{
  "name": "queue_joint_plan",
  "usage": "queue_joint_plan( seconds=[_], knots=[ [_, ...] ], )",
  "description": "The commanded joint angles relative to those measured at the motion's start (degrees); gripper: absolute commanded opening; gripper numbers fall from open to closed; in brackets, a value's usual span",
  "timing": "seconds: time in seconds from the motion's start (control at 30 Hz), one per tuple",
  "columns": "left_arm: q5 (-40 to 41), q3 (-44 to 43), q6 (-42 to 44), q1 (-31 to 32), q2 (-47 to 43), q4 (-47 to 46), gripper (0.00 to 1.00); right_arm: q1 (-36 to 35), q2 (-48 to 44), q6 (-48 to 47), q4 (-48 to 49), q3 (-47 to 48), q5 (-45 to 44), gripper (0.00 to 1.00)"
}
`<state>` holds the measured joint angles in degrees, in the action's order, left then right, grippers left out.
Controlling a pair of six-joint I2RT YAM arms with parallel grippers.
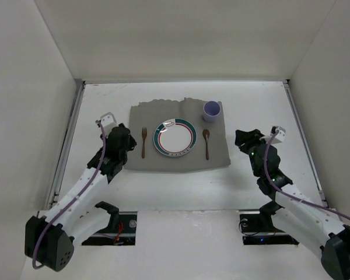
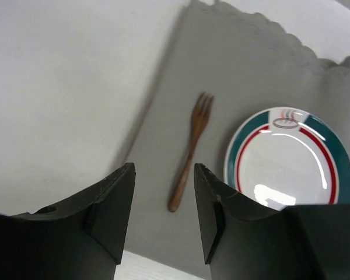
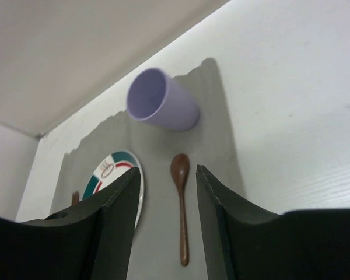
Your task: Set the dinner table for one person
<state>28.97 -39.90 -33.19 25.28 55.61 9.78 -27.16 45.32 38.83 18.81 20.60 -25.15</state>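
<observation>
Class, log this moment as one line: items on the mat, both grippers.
placemat: on dinner table | plate: centre | fork: left of plate | spoon: right | cup: far right corner | left gripper: open | right gripper: open

The right gripper [image 3: 168, 170] hangs above a grey placemat [image 3: 216, 146], its jaws apart with nothing between them. On the placemat a wooden spoon [image 3: 181, 204] lies beside a plate [image 3: 114, 169], its bowl towards a lilac cup [image 3: 163, 100]. Around it is the white table [image 3: 291, 116].

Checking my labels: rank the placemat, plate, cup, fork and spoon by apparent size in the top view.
1. Grey placemat.
2. Plate.
3. Purple cup, wooden fork, wooden spoon: unranked; the cutlery is longer, the cup wider, and fork and spoon look alike.
</observation>
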Motion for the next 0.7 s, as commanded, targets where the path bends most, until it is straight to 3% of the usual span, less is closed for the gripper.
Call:
queue_joint_plan(
  seconds=[0.0,0.3,0.67],
  knots=[
    [0.21,4.82,-6.27,-2.55,-5.50,0.85,0.43,3.81,-2.51,4.05,3.52,-2.31,-3.77,0.50],
    [-1.37,12.21,-12.51,-10.20,-18.69,6.74,0.47,8.22,-0.76,5.91,3.43,-4.07,-5.52,0.53],
    [-6.91,15.03,-12.87,-11.43,-20.02,6.57,0.47,8.04,1.53,2.92,5.45,-3.90,-7.64,0.53]
  ],
)
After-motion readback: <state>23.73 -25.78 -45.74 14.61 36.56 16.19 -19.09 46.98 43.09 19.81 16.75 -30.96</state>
